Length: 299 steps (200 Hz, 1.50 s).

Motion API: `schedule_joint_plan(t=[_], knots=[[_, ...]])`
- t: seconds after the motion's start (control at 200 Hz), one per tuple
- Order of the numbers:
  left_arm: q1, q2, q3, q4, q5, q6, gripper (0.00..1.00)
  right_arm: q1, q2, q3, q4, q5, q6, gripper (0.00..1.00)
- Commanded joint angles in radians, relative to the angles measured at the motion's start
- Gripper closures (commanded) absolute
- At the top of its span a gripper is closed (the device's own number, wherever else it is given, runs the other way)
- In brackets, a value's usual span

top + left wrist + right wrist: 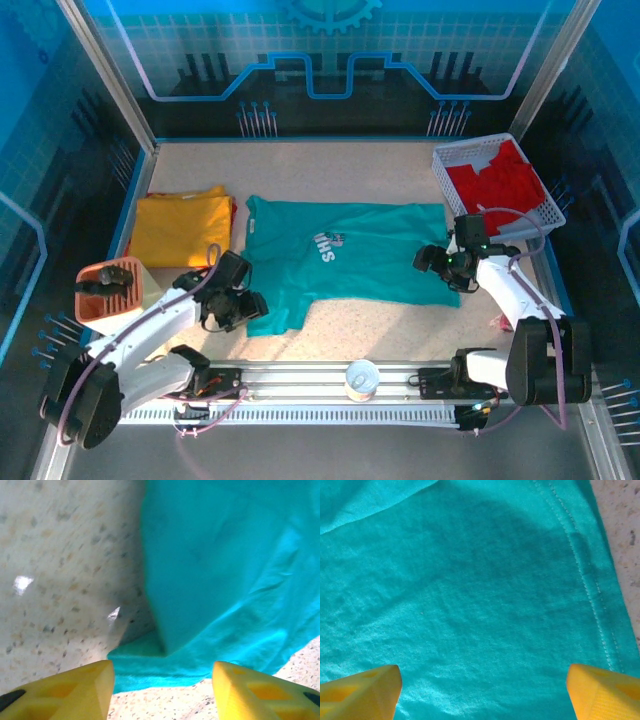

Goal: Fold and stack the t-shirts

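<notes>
A teal-green t-shirt [345, 255] with a small white chest print lies spread across the middle of the table. My left gripper [245, 308] is at the shirt's near left sleeve. In the left wrist view its yellow fingers [75, 692] stand apart, with the sleeve's edge [165, 667] just ahead of the left gripper [163, 692] and teal cloth between the tips. My right gripper [432, 260] hovers over the shirt's right end, open [482, 695] above flat teal cloth, next to a stitched hem [592, 605]. A folded mustard-yellow t-shirt [180, 228] lies at the left. A red t-shirt [500, 185] sits in the basket.
The white mesh basket [447, 160] stands at the back right, close behind the right arm. An orange basket-like object [108, 288] sits at the left edge beside the left arm. A white round cup [362, 380] rests on the front rail. Enclosure walls ring the table.
</notes>
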Motion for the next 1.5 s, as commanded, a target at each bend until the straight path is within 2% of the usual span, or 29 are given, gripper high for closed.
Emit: schedule_joint_plan(t=[0.0,0.16,0.38,0.48,0.56,0.801,1.081,1.331,1.491], knots=[[-0.020,-0.048,-0.044,-0.029,-0.001,-0.081,0.50,-0.023,0.006,-0.007,0.008,-0.020,0.000,0.14],[-0.057,-0.038,-0.060,-0.037,-0.009,-0.112,0.57,-0.031,0.025,-0.003,0.013,-0.049,0.007,0.16],[-0.085,-0.008,-0.088,-0.011,-0.005,-0.145,0.62,-0.056,0.000,-0.002,-0.035,-0.020,0.019,0.17],[-0.088,-0.007,-0.081,-0.031,-0.017,-0.145,0.61,-0.072,-0.040,-0.016,-0.042,-0.015,0.033,0.19],[-0.091,-0.022,-0.073,-0.050,-0.022,-0.152,0.52,-0.080,-0.063,-0.023,-0.045,-0.021,0.035,0.19],[-0.090,0.012,-0.069,-0.023,-0.030,-0.154,0.53,-0.096,-0.061,-0.009,-0.081,-0.015,0.033,0.20],[-0.091,0.098,-0.054,0.067,-0.042,-0.129,0.60,-0.170,-0.105,-0.056,-0.102,-0.040,0.064,0.24],[-0.089,0.145,-0.024,0.101,-0.052,-0.091,0.64,-0.171,-0.115,-0.075,-0.163,-0.041,0.091,0.27],[-0.087,0.167,-0.016,0.118,-0.035,-0.082,0.70,-0.172,-0.089,-0.096,-0.168,-0.011,0.122,0.33]])
